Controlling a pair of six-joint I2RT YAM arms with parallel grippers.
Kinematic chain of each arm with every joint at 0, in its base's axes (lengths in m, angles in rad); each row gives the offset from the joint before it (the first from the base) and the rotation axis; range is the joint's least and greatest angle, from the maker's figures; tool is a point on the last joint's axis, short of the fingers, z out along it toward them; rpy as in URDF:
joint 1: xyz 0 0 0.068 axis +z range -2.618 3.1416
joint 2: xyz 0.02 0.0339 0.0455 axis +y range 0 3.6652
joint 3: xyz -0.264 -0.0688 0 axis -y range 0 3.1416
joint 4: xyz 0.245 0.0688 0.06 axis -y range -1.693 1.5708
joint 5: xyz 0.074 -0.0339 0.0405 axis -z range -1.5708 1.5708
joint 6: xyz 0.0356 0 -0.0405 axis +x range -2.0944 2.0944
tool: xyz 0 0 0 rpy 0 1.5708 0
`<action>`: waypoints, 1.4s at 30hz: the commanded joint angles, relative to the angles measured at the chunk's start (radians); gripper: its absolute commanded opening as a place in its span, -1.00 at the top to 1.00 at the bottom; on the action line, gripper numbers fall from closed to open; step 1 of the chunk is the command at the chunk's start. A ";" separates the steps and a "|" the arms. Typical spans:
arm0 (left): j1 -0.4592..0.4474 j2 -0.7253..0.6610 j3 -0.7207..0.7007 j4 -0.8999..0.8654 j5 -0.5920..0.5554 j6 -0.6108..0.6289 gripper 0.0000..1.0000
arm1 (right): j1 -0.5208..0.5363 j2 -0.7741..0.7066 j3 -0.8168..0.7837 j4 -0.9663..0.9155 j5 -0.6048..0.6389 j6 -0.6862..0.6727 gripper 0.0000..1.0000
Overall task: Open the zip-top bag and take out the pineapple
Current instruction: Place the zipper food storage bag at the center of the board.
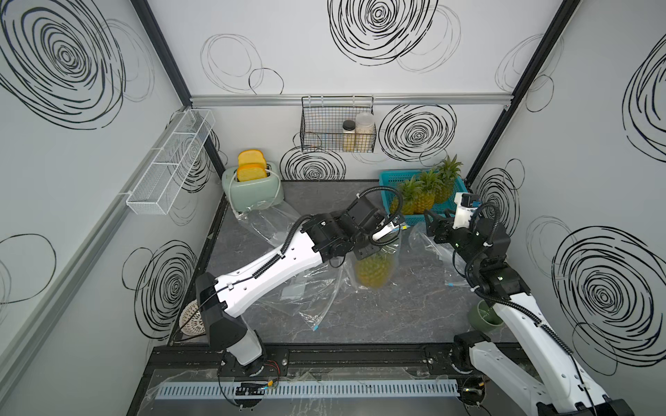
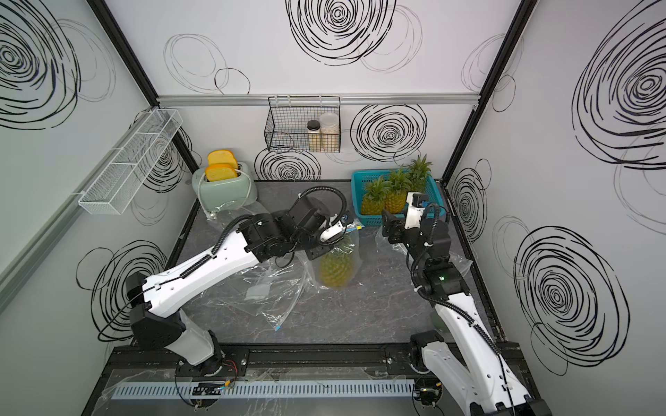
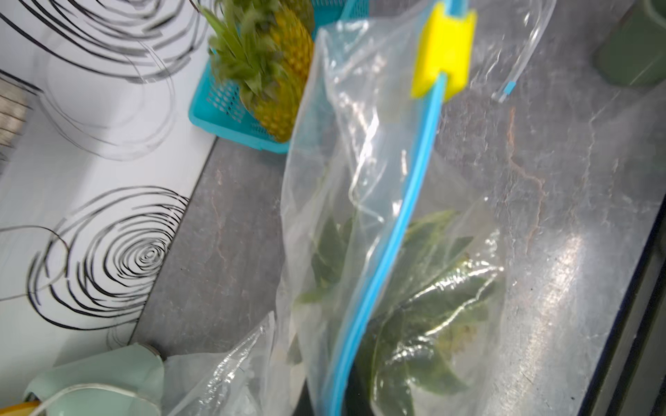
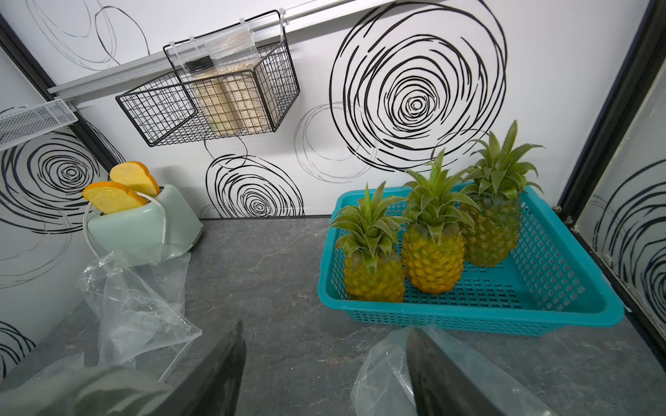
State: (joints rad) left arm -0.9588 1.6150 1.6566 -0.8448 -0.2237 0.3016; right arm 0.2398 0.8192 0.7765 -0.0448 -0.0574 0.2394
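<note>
A clear zip-top bag (image 1: 394, 248) hangs above the middle of the table, with a yellow pineapple (image 1: 373, 270) inside it, blurred in both top views. My left gripper (image 1: 391, 228) is shut on the bag's top edge. In the left wrist view the blue zip strip (image 3: 396, 223) runs up to a yellow slider (image 3: 445, 47), and the pineapple's green crown (image 3: 432, 306) shows through the plastic; my own jaws are hidden behind the bag. My right gripper (image 1: 438, 216) (image 4: 324, 331) stands open and holds nothing, to the right of the bag and just in front of the basket.
A teal basket (image 1: 387, 176) (image 4: 468, 320) at the back right holds three pineapples. A mint toaster (image 1: 252, 191) stands at the back left. Empty clear bags (image 1: 313, 299) lie across the table, one (image 4: 382, 374) beside my right finger. A green cup (image 1: 484, 317) sits near the right arm.
</note>
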 commanded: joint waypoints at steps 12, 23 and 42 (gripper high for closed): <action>0.014 -0.137 -0.205 0.135 -0.051 -0.064 0.82 | 0.010 -0.004 -0.019 -0.034 -0.143 -0.009 -0.44; 0.026 -0.132 -0.141 0.113 -0.036 -0.054 0.51 | 0.050 0.009 0.006 -0.057 -0.424 -0.078 -0.44; 0.043 -0.117 -0.080 0.066 -0.003 -0.028 0.58 | 0.082 0.065 0.001 -0.041 -0.544 -0.139 -0.44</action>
State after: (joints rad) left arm -0.9325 1.5024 1.5394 -0.7670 -0.2272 0.2588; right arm 0.3130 0.8730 0.7631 -0.1017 -0.5709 0.1410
